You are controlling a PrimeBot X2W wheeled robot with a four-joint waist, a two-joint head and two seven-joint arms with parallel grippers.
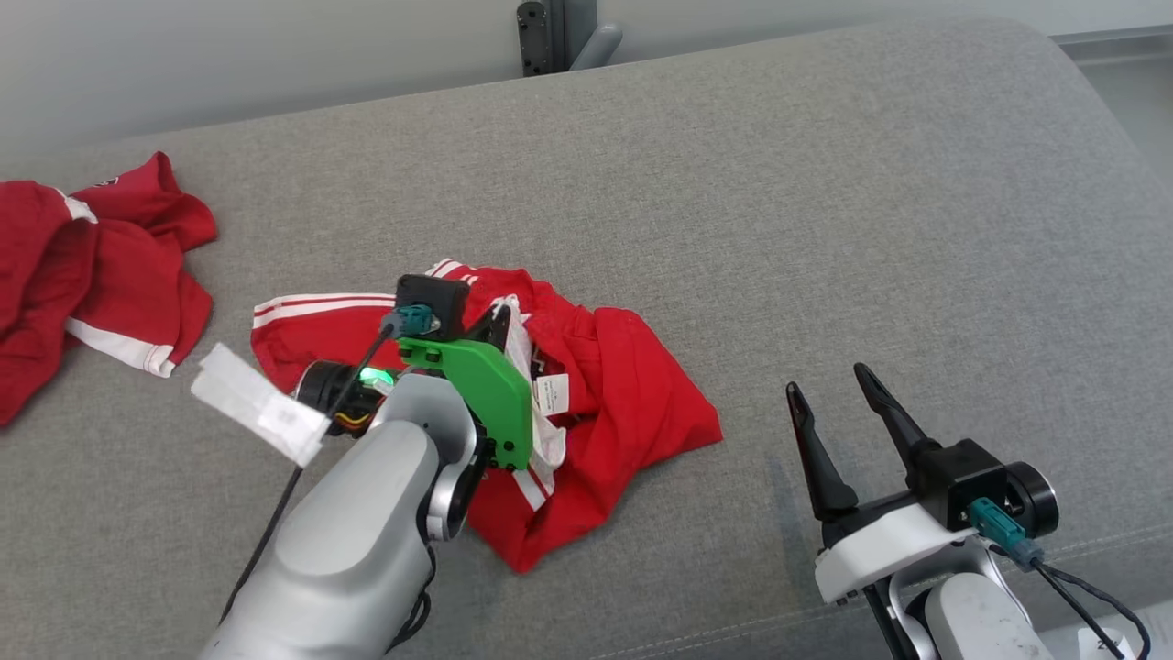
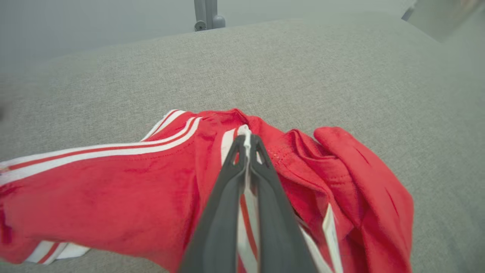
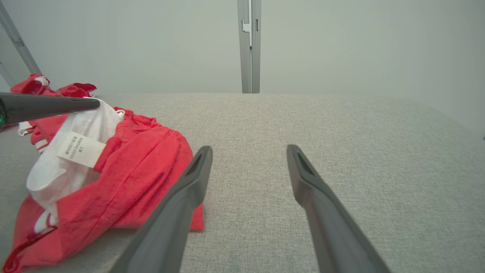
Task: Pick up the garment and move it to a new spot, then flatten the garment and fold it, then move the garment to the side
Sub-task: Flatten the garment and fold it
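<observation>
The garment (image 1: 632, 394) is red with white stripes and a white inner lining, lying crumpled in the middle of the grey padded surface (image 1: 779, 183). My left gripper (image 1: 499, 323) reaches down onto its upper middle. In the left wrist view the left gripper (image 2: 247, 140) is shut on a striped fold of the garment (image 2: 113, 189), with cloth pinched between the two fingers. My right gripper (image 1: 827, 379) stands open at the lower right, clear of the cloth. In the right wrist view the right gripper (image 3: 250, 149) holds nothing, and the garment (image 3: 144, 167) lies to its left.
A second red garment (image 1: 92, 266) lies bunched at the far left edge. A white paper tag (image 1: 257, 403) hangs on the left arm's cable. A grey metal post (image 1: 559, 32) rises behind the surface. Bare grey fabric stretches to the right and back.
</observation>
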